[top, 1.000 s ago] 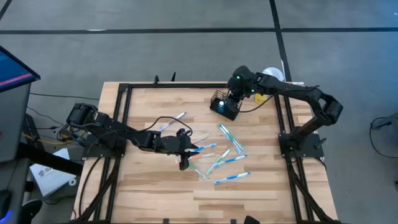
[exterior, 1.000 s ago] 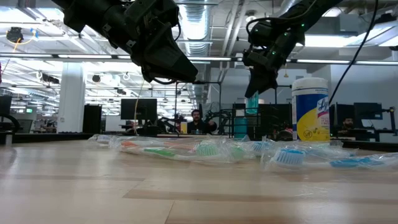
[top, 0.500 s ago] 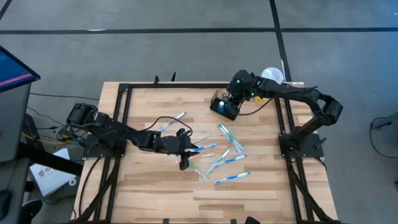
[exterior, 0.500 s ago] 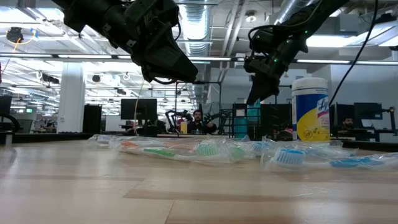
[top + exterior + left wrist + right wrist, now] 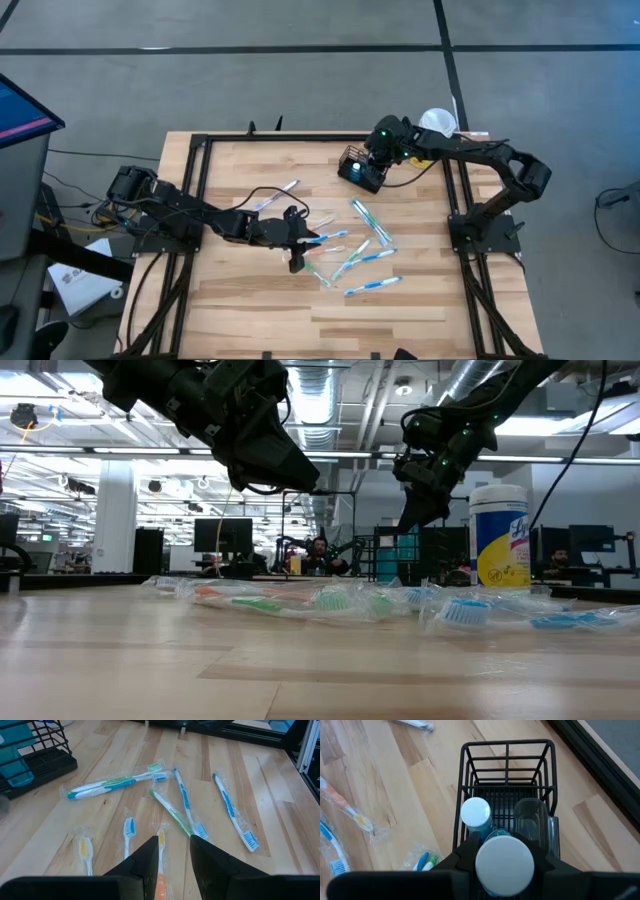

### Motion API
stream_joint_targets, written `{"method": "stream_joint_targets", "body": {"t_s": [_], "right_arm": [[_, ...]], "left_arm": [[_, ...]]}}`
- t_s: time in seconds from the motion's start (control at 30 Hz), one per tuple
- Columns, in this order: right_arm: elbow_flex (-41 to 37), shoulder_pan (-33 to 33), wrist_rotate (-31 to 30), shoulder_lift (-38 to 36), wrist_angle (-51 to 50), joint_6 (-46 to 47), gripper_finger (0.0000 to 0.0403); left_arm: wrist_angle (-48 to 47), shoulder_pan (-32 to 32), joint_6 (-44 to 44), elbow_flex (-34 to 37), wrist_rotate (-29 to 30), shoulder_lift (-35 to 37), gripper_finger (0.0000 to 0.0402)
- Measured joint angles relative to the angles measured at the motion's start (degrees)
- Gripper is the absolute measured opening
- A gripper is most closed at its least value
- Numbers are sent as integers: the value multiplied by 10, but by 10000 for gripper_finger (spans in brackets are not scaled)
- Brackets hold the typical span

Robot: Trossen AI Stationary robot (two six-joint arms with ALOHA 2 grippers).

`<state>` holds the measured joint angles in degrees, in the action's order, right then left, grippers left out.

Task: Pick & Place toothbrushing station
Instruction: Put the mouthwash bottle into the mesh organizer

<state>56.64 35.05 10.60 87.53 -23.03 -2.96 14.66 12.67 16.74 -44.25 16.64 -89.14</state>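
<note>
The toothbrushing station [image 5: 362,170], a small black wire caddy, stands on the wooden table [image 5: 240,300] near its far edge, just short of the black frame rail [image 5: 300,137]. In the right wrist view the caddy [image 5: 506,795] holds a white-capped tube [image 5: 475,812] and a clear cup [image 5: 532,817] standing inside it. The right gripper [image 5: 383,150] hangs directly over the caddy, its fingers pinching a teal bottle with a round white cap [image 5: 505,860] that is poised above the caddy's near compartment. Just beyond the caddy, at the table's far right corner, stands a white, yellow and blue canister [image 5: 498,536] with a white lid. On the side of the caddy toward the table's middle, wrapped toothbrushes [image 5: 360,245] lie scattered flat on the wood. The left gripper [image 5: 296,248] hovers over the end of that scatter farthest from the caddy, its fingers [image 5: 145,865] slightly spread with an orange-handled toothbrush [image 5: 160,865] lying on the table between them; whether they touch it I cannot tell
</note>
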Motion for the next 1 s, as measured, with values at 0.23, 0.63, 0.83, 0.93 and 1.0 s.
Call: {"method": "stream_joint_targets", "body": {"t_s": [0.23,0.63,0.83,0.93,1.0], "right_arm": [[-1,-6,0,11,1,0,82],[0,-12,0,37,14,-4,89],[0,-12,0,37,11,-2,114],[0,-12,0,37,11,-4,120],[0,-12,0,37,10,-4,120]], "left_arm": [[0,0,0,0,0,0,104],[1,0,-1,0,1,0,104],[2,0,-1,0,1,0,104],[3,0,-1,0,1,0,104],[3,0,-2,0,1,0,104]]}}
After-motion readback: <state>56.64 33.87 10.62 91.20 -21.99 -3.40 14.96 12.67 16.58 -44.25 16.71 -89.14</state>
